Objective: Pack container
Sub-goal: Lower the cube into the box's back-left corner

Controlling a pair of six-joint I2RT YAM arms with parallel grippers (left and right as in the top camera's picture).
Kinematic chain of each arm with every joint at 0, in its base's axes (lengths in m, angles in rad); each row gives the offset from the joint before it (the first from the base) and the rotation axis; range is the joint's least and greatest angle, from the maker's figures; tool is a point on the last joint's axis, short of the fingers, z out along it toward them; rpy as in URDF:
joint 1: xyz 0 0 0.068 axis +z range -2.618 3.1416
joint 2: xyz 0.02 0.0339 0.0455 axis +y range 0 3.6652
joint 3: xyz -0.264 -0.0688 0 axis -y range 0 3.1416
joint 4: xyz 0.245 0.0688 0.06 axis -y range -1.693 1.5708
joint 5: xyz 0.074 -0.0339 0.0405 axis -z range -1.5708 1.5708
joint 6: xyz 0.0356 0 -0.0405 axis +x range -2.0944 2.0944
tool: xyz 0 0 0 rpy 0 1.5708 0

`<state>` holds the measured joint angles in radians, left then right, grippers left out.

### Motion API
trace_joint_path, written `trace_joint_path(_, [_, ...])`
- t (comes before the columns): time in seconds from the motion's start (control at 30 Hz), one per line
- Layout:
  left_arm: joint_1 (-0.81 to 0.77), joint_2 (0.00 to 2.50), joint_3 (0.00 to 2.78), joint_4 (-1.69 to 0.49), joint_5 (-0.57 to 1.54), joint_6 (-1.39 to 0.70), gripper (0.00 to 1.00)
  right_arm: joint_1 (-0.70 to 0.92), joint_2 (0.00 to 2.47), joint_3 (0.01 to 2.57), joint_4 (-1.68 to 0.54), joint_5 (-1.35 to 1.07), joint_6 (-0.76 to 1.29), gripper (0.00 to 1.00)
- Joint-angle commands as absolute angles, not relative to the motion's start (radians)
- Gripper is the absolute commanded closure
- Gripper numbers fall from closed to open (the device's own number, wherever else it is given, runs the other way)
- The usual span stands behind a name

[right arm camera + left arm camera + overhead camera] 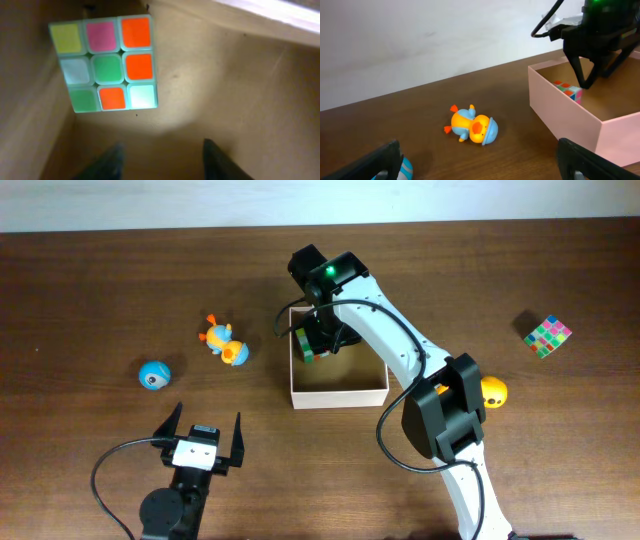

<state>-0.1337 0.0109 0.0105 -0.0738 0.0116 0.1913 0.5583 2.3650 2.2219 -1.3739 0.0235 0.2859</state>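
Container [340, 396] sits mid-bench, open top, cream walls, tan inside. The right arm reaches down into its rear left corner. The right claw [165, 150] hangs open over the container floor, fingers apart with nothing between them. Cube [105, 65] lies flat on the floor in that corner, just past the fingertips and clear of them. Its top face shows yellow, pink, orange, white, green. In the left wrist view the cube [570, 91] sits against the inside of the near wall, with a dark right finger just beside it.

The left claw [208, 418] is wide open and empty, raised near the front bench [90, 270] edge, well left of the container.

A duck [225, 343] lies on its side left of the container, and a blue ball [154, 374] lies further left. A second cube [547, 335] is far right, well apart from the rest. A yellow ball [493, 392] sits by the right arm, right of the container.
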Motion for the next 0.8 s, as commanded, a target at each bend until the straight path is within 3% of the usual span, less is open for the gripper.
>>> trace_joint_path(0.0, [-0.128, 0.006, 0.009, -0.081, 0.012, 0.208, 0.01, 0.562, 2.32, 2.231, -1.374, 0.043, 0.292, 0.69])
trace_joint_path(0.1, [-0.128, 0.006, 0.009, -0.081, 0.012, 0.208, 0.01, 0.562, 2.322, 2.214, -1.372, 0.043, 0.292, 0.74])
trace_joint_path(0.77, [-0.128, 0.006, 0.009, -0.081, 0.012, 0.208, 0.01, 0.566, 2.358, 2.053, -1.237, -0.017, 0.292, 0.73])
